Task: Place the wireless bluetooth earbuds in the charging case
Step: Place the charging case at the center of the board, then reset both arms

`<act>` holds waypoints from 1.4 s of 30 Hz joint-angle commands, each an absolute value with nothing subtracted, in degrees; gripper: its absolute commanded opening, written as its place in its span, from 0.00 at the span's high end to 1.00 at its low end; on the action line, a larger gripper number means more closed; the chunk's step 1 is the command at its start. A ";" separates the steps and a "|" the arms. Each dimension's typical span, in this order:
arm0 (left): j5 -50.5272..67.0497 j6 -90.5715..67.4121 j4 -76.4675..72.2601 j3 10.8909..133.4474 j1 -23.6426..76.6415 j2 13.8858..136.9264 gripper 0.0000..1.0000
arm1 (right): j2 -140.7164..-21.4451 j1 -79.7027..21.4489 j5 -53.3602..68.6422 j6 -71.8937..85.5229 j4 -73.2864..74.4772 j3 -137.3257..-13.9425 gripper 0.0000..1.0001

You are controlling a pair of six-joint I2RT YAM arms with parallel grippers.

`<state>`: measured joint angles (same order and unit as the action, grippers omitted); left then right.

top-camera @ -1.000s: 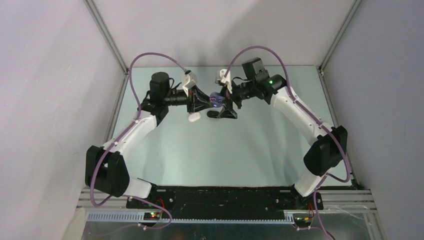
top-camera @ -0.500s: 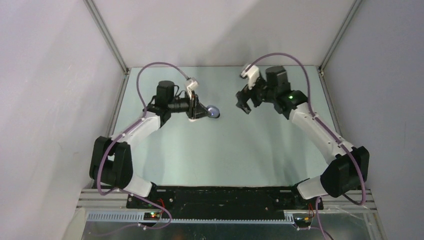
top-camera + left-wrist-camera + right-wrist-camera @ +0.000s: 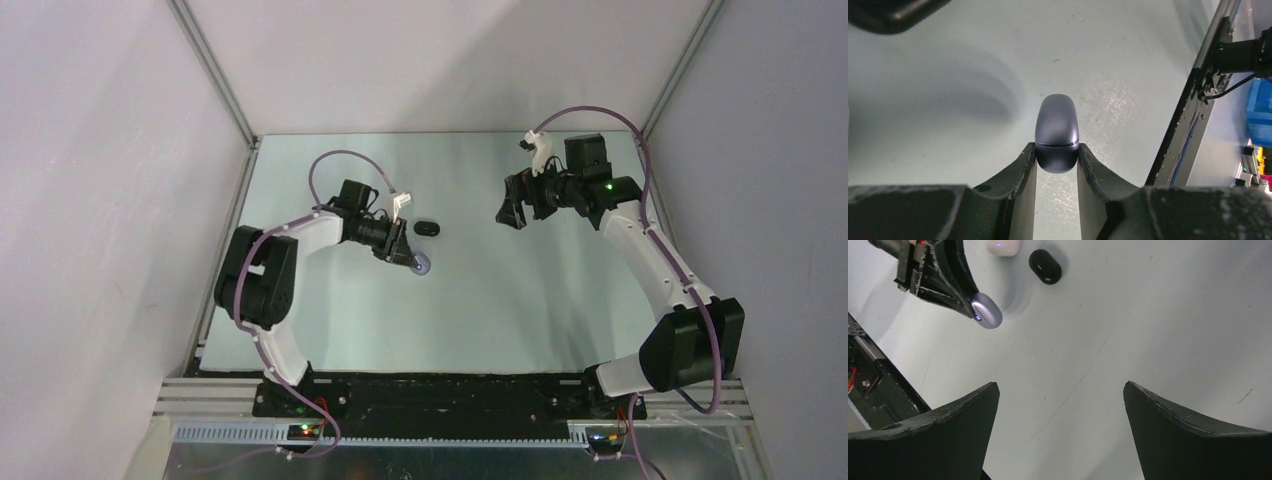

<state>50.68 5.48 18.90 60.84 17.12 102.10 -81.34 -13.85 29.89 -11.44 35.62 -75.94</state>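
A lavender oval charging case, lid closed, is pinched by its end in my left gripper, which is shut on it. From above, the case hangs low over the table, left of centre, at the tip of the left gripper. The right wrist view shows the same case with a small light on it. My right gripper is open and holds nothing, and it hovers at the right rear, well apart from the case. The earbuds are out of view.
A black oval case lies on the table just behind the left gripper and also shows as the black case in the right wrist view. A white case sits beside it. Walls enclose the table on three sides.
The two grippers, which met at the lavender case a second ago, have drawn apart. The left carried the case toward the front and down; the right swung away to the right, open.
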 commanded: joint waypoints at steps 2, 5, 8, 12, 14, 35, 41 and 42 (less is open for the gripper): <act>46.34 6.51 23.84 65.89 17.49 107.22 0.76 | -81.91 -13.49 31.26 -9.01 35.12 -75.54 0.01; 43.42 5.24 26.57 69.23 17.49 110.91 0.73 | -82.28 -13.47 30.66 -8.67 34.48 -75.54 0.01; 41.48 4.52 27.19 70.65 17.46 111.93 0.72 | -82.53 -13.53 30.42 -8.85 34.52 -75.50 0.01; 38.26 5.01 30.26 71.40 17.12 111.56 0.59 | -82.04 -13.53 28.93 -9.31 34.56 -75.52 0.01; 36.41 6.75 32.45 71.87 16.69 110.98 0.52 | -81.85 -13.51 28.25 -9.88 34.61 -75.50 0.01; 8.44 10.39 2.75 64.65 9.40 69.74 0.00 | -84.92 -18.87 -10.60 -2.47 22.64 -86.65 0.01; 8.73 7.14 12.24 67.40 9.43 72.69 0.00 | -86.37 -20.47 -10.89 -0.59 22.62 -85.93 0.01; 8.41 6.53 11.59 67.01 9.41 72.07 0.00 | -86.25 -20.61 -10.57 -0.60 22.56 -85.60 0.01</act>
